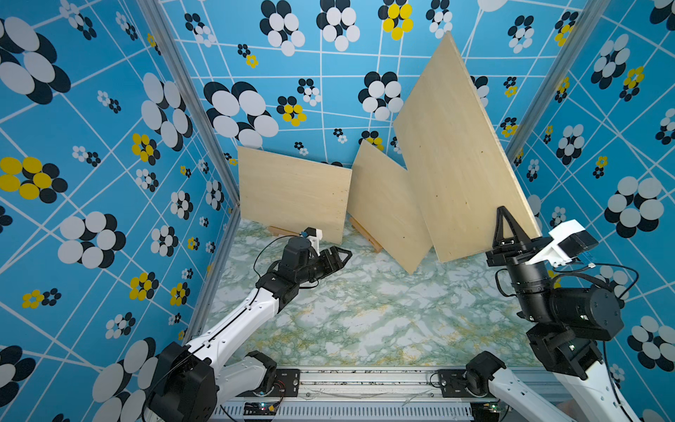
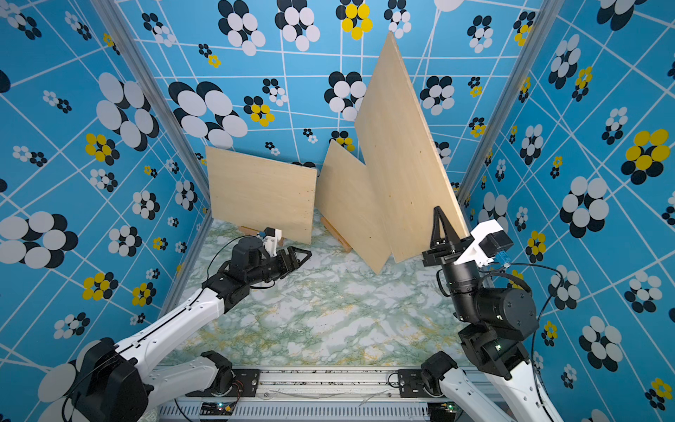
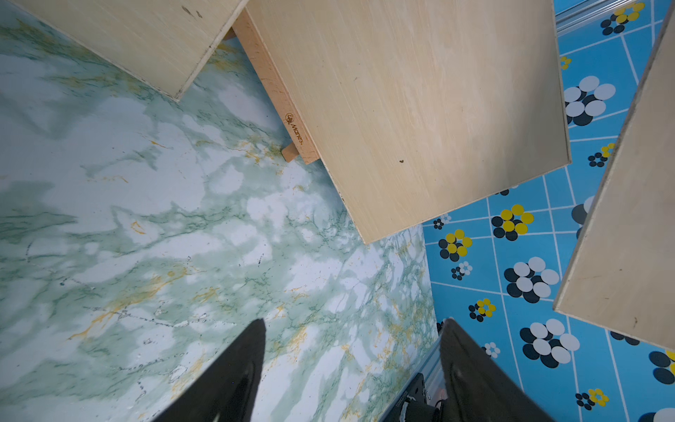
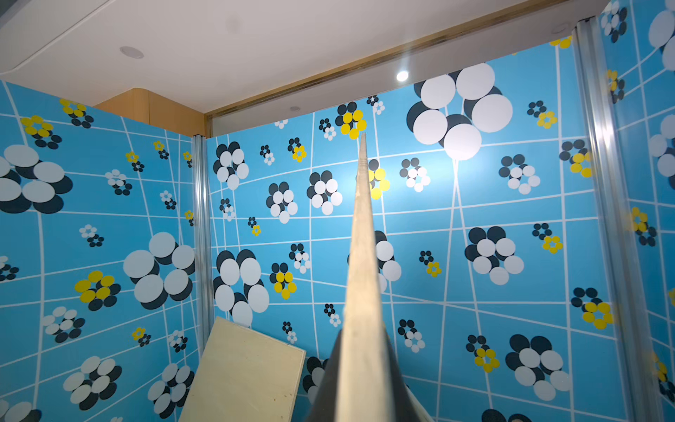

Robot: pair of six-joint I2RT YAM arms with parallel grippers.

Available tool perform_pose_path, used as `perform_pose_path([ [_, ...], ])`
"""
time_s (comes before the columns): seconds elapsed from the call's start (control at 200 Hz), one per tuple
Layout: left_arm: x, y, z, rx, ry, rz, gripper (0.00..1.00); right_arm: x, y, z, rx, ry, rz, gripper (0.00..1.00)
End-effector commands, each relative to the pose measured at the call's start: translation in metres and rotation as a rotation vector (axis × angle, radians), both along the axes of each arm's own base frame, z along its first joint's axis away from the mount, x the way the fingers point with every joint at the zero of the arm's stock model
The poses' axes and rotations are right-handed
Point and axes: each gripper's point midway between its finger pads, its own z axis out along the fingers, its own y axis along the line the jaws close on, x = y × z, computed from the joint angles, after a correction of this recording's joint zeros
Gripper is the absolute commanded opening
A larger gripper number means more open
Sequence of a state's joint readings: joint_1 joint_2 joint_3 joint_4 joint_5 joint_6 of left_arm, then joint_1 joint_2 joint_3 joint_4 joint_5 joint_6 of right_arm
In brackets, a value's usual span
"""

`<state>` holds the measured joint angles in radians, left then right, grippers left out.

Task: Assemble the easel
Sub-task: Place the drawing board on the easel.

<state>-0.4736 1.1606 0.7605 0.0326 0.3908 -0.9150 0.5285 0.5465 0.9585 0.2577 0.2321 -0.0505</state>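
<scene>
At the frame's right, the right gripper (image 1: 511, 228) pointed upward, clamped on the lower edge of the raised board (image 1: 449, 153); centre-left, the left gripper (image 1: 346, 254) reached rightward, parted, empty.

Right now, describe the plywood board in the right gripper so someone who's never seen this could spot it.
In front of the blue flowered back wall are three pale plywood boards. Take the rightmost board. Unlike the left board and middle board, which rest on small wooden easels, it rises highest, tilted, pinched near its lower corner by the right gripper.
</scene>
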Motion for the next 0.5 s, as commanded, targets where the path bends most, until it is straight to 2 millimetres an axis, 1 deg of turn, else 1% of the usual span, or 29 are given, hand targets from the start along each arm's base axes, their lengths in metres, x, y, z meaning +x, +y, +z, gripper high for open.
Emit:
perform_pose_path([
  [0.0,0.003,-0.009,0.015,-0.022,-0.051,-0.032,0.77,-0.099,-0.060,0.090,0.183,-0.388,-0.059,0.00],
  [0.065,0.003,-0.009,0.014,-0.025,-0.049,-0.033,0.77,-0.103,-0.064,0.088,0.172,-0.384,-0.076,0.00],
  [0.285,0.002,-0.009,0.010,-0.015,-0.047,-0.043,0.77,-0.126,-0.089,0.072,0.131,-0.353,-0.178,0.00],
  [0.4,0.004,-0.011,0.006,-0.011,-0.040,-0.051,0.77,-0.138,-0.097,0.066,0.107,-0.340,-0.188,0.00],
  [0.5,0.005,-0.013,0.002,-0.017,-0.033,-0.055,0.77,-0.137,-0.098,0.062,0.101,-0.322,-0.185,0.00],
])
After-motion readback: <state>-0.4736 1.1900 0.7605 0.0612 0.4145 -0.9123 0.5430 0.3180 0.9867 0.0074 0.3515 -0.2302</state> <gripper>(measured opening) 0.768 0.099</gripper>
